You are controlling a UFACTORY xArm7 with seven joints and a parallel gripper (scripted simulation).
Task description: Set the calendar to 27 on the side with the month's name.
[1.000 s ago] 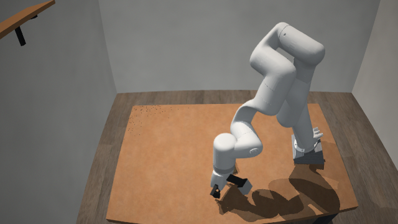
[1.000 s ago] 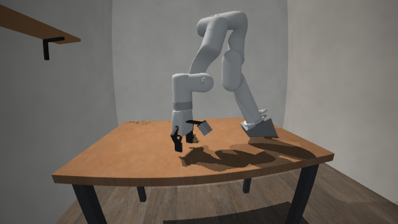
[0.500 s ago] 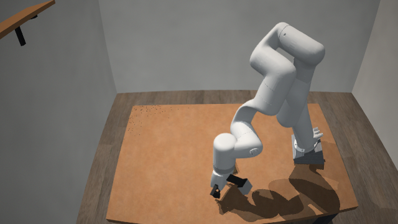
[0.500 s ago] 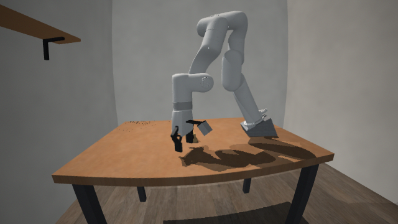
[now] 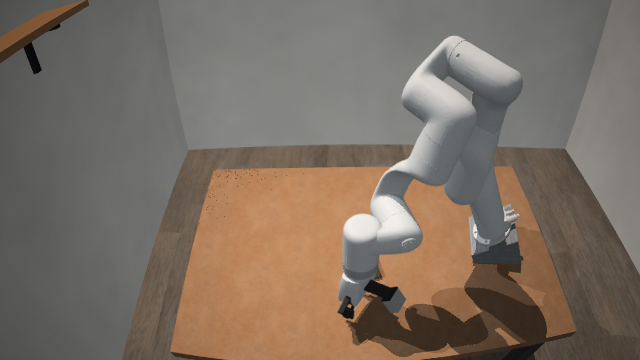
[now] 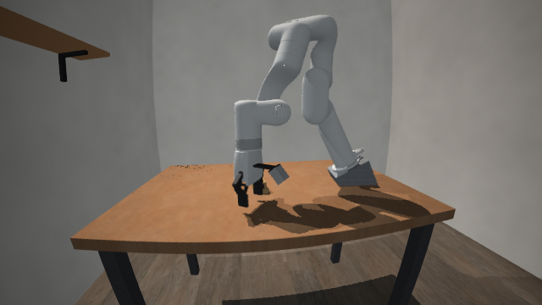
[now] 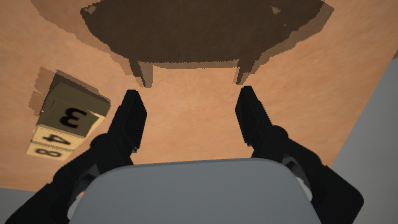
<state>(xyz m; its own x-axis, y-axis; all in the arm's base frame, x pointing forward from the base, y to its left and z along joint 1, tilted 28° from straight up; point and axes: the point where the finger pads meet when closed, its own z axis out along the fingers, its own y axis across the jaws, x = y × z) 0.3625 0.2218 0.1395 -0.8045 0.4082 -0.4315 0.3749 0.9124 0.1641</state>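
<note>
Table [image 5: 275, 250] [image 6: 169, 220] [image 7: 190, 127] spreads beneath my gripper [image 5: 356, 301] [image 6: 251, 198] [image 7: 189, 90]; from the exterior view, its front edge lies on the camera's side of the tool, nearer than the rear edge. The tabletop reaches well out from the gripper on the side away from the arm's base, giving me lateral room. My arm [image 5: 442, 145] [image 6: 292, 47] bends down to the tool from above. The gripper is released, its fingers spread wide with a gap between them, and hangs above the surface.

Beside the gripper, apart from the finger at wrist-view left, the calendar [image 5: 379, 270] [image 6: 266, 190] [image 7: 74, 116] is on the table. I read 3, 4 and 8 on it only in the wrist view, turned or upside down there; the top and exterior views give me just a sliver beyond the tool. I cannot tell cubes from tray.

No visible change since the earlier pictures, neither in top view, nor in exterior view
</note>
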